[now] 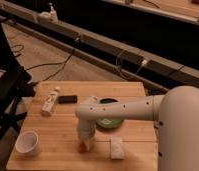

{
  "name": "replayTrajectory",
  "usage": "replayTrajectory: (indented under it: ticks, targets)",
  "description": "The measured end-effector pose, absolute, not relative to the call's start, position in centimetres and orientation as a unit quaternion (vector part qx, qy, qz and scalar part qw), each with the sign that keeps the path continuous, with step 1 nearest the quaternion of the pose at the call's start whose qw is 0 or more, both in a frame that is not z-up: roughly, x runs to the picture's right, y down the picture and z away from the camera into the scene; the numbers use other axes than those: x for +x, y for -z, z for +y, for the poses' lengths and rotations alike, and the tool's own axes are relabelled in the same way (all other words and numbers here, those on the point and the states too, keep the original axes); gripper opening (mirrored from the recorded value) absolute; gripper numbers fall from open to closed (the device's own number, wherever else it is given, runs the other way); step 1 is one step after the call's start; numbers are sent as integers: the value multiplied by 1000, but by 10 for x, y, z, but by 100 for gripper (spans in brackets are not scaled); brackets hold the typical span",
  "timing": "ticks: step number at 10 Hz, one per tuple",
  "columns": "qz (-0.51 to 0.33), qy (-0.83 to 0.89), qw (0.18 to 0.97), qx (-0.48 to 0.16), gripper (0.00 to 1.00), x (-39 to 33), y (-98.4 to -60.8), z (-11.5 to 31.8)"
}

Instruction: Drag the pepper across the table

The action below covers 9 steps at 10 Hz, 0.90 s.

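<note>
The orange-red pepper (82, 147) lies on the light wood table (58, 130) near its front edge, just under my gripper (86, 143). Only a small part of the pepper shows below the gripper's tip. The gripper points straight down at the end of my white arm (123, 110), which reaches in from the right. The gripper's tip touches or nearly touches the pepper.
A green bowl (110, 120) sits behind the arm. A white cup (28, 143) stands at the front left. A white bottle (50, 101) lies at the back left next to a black object (68, 99). A white packet (116, 148) lies at the front right.
</note>
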<state>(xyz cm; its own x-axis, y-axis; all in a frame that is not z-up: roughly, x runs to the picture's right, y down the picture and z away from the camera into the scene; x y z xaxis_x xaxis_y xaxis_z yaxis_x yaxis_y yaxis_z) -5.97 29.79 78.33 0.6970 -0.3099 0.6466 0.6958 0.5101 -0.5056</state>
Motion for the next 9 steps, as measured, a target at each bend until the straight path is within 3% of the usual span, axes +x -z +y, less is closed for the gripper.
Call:
replayTrajectory:
  ticks: [9]
  targets:
    - [-213,171,876,-398,0,62,-771,319]
